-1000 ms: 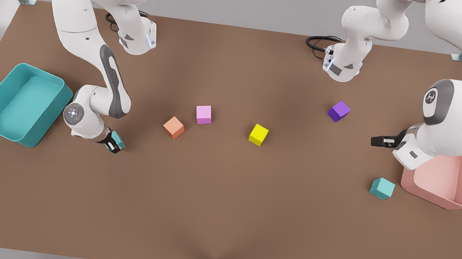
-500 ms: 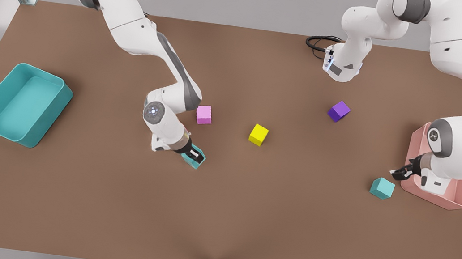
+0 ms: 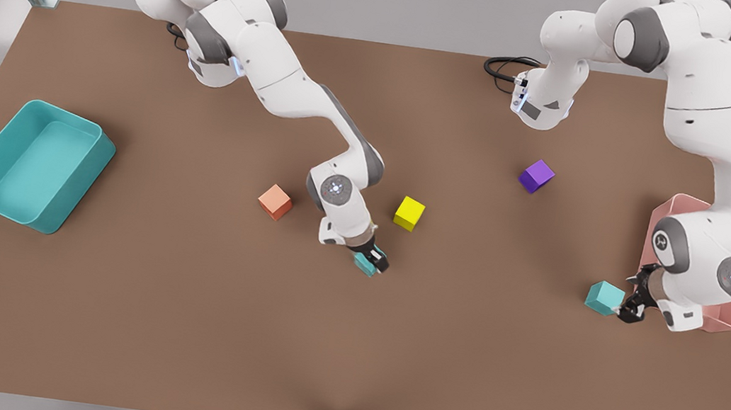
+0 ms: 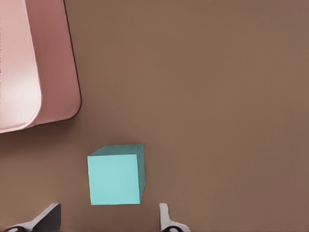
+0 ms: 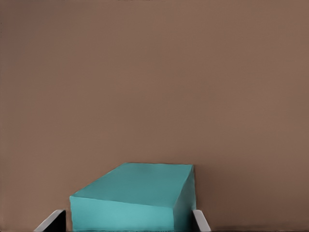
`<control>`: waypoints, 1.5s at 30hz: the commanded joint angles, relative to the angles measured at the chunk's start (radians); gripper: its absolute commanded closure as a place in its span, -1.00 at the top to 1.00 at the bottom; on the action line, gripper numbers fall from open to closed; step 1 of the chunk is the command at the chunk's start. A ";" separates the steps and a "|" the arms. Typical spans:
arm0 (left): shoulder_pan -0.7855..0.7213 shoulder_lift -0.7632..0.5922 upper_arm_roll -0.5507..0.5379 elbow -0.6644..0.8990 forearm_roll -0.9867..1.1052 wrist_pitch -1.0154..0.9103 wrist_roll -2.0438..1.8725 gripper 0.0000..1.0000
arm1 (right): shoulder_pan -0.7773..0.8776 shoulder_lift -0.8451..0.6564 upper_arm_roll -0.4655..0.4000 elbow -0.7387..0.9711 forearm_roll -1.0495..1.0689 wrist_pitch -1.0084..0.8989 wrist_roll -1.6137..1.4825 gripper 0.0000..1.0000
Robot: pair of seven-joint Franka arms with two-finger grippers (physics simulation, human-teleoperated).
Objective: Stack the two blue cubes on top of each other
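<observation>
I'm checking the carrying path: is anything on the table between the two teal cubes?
No: in the front view, bare table lies between the held cube and the resting cube.

Light was even, soft and bright, falling from above; shadows under the cubes lay faint and short; the table showed a mild sheen mid-surface, no glare; edges stayed sharp, without distortion.

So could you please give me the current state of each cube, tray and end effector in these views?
Right end effector: shut on carried blue cube.
Left end effector: open beside second blue cube.
Second blue cube: resting on the table, free.
Orange cube, yellow cube, purple cube: on the table, untouched.
Teal tray: empty.
Pink tray: beside the second blue cube.
</observation>
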 commanded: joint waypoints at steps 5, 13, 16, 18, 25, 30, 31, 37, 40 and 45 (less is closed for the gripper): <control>0.000 0.027 -0.008 0.000 -0.006 0.021 -0.290 1.00 | 0.000 -0.039 -0.006 -0.007 0.001 0.001 0.361 1.00; 0.000 0.071 -0.008 0.000 -0.006 0.048 -0.290 1.00 | -0.003 -0.331 -0.330 0.059 -0.011 -0.766 -0.387 1.00; 0.000 0.085 -0.008 0.000 -0.007 0.079 -0.289 1.00 | -0.085 -0.308 -0.509 0.059 -0.048 -0.849 -1.432 1.00; 0.000 0.096 -0.008 0.000 -0.007 0.085 -0.289 1.00 | -0.150 -0.323 -0.548 0.102 -0.046 -0.852 -1.803 1.00; 0.008 0.146 -0.022 0.000 -0.007 0.137 -0.289 1.00 | -0.424 -0.884 -0.233 -0.048 -0.221 -1.107 -1.836 1.00; 0.012 0.171 -0.022 0.000 -0.006 0.173 -0.287 1.00 | -0.426 -0.888 -0.207 -0.142 -0.223 -1.044 -1.699 1.00; 0.012 0.175 -0.022 0.000 -0.006 0.174 -0.287 1.00 | -0.428 -0.880 -0.207 -0.141 -0.223 -1.044 -1.702 1.00; 0.012 0.198 -0.022 0.000 -0.006 0.194 -0.264 0.98 | -0.432 -0.854 -0.208 -0.110 -0.221 -1.039 -1.715 1.00; 0.014 0.198 -0.022 0.002 -0.006 0.194 -0.263 0.10 | -0.434 -0.806 -0.206 -0.058 -0.215 -1.058 -1.797 1.00; 0.006 0.165 -0.022 0.002 -0.007 0.191 -0.267 -0.07 | -0.432 -0.806 -0.207 -0.050 -0.223 -1.056 -1.805 1.00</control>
